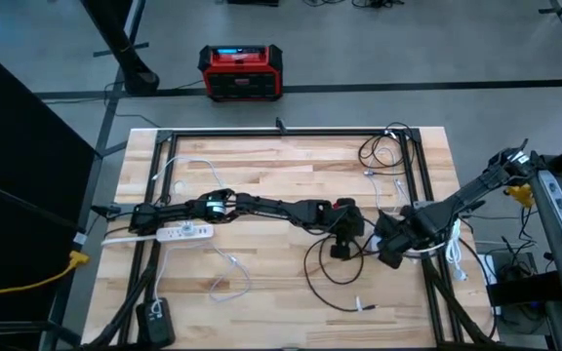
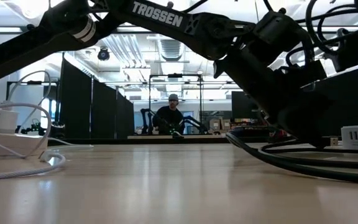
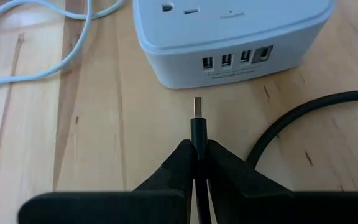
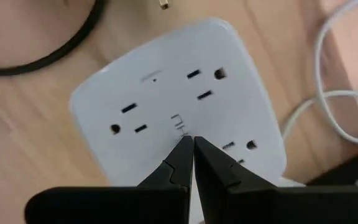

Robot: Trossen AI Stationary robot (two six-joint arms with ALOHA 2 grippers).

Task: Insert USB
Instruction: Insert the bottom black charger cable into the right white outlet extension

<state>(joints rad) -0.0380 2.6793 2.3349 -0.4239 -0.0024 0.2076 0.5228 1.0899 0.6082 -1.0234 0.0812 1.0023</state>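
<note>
The left gripper point(image 3: 197, 149) is clamped on a black USB plug point(image 3: 197, 121) pointing at the ports of the white power block point(image 3: 229, 37) just ahead, not yet inserted, while the right gripper point(image 4: 193, 149), fingers pressed together and empty, rests on top of that block.

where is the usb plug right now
In the left wrist view the USB plug is pinched in the left hand, just short of the white power strip's USB ports, not yet inserted.

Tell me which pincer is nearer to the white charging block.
Right. The right pincer, shut, rests on top of the white charging block. The left pincer holds the USB plug short of its ports.
</note>
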